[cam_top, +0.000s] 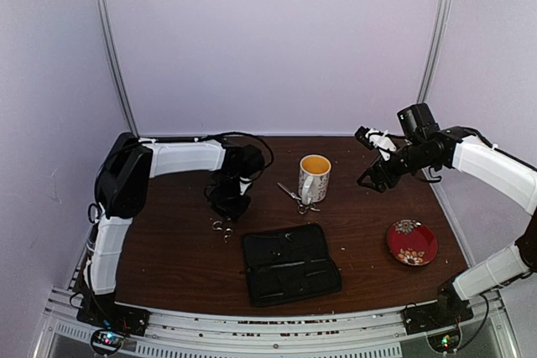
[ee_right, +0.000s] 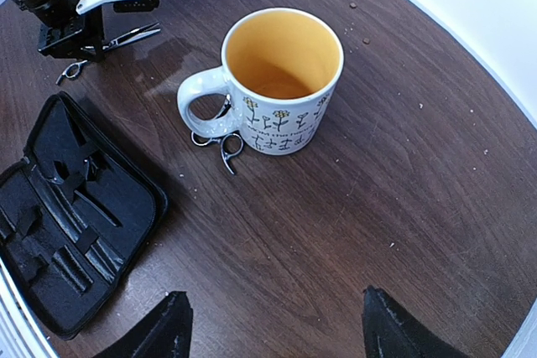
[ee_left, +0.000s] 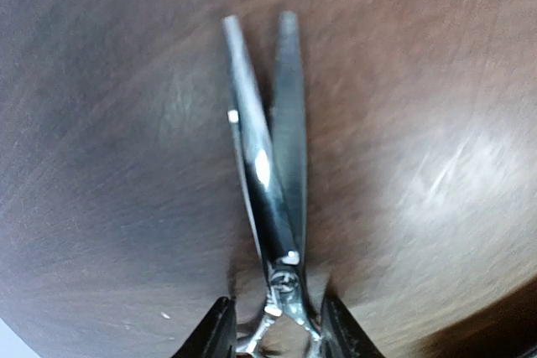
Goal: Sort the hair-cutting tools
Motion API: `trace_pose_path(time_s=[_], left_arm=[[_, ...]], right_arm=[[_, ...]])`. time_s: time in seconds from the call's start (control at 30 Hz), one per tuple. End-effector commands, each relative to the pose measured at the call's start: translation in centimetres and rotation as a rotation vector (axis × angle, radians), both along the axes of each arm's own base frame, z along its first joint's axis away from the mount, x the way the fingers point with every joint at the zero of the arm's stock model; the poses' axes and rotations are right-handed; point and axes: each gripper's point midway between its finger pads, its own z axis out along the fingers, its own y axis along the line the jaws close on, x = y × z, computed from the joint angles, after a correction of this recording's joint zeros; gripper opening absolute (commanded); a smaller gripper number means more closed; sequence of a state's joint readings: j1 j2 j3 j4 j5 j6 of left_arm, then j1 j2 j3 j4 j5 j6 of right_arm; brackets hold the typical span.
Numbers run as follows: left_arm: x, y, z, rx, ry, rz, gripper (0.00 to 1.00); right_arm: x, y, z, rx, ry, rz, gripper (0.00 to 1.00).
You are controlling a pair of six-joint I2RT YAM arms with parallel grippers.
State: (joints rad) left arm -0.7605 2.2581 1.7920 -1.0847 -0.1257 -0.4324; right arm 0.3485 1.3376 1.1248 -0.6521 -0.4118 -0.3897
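Note:
One pair of silver scissors (ee_left: 273, 199) lies on the dark wooden table, blades pointing away from my left wrist camera. My left gripper (ee_left: 275, 324) has come down over it, a black finger (ee_left: 214, 334) closing in on each side of the shanks just below the pivot. From above, its ring handles (cam_top: 222, 228) stick out under the left gripper (cam_top: 226, 205). A second pair of scissors (ee_right: 220, 142) lies against the white mug (ee_right: 281, 81), partly hidden behind its handle. My right gripper (ee_right: 273, 324) hangs open above bare table, right of the mug, holding nothing.
An open black case (cam_top: 291, 263) lies at the front centre, with dark things inside that I cannot make out. A red floral plate (cam_top: 412, 242) sits at the front right. White walls close in the table on three sides.

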Motion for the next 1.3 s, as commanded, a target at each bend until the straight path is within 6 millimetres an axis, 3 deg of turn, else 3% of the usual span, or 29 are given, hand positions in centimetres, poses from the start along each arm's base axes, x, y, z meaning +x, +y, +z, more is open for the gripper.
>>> trace_pose_path(time_s=[0.0,0.27,0.43,0.73,1.13,1.27], left_arm=[[-1.3,0.3,0.1,-0.034,0.073,-0.156,0.32],[-2.4,0.2,0.2,-0.064,0.106,-0.320,0.32],[-1.4,-0.3,0.1,-0.067,0.065,-0.361,0.31],[2.1,-0.2,0.7,-0.102,0.024,-0.222,0.28],[1.2,0.2,-0.3,-0.110,0.088,-0.206,0.31],[1.1,-0.2,0.1,-0.138,0.088,-0.184,0.31]], right_arm=[[-0.2,0.3,0.2,0.010,0.006,0.010,0.71],[-0.1,0.4,0.1,0.008,0.011,0.008,0.71],[-0.1,0.3,-0.2,0.004,0.019,0.009,0.71],[-0.1,0.4,-0.6,-0.003,0.031,0.011,0.71],[0.0,0.4,-1.2,-0.010,0.048,0.015,0.71],[0.0,0.4,-1.3,-0.011,0.052,0.017,0.71]])
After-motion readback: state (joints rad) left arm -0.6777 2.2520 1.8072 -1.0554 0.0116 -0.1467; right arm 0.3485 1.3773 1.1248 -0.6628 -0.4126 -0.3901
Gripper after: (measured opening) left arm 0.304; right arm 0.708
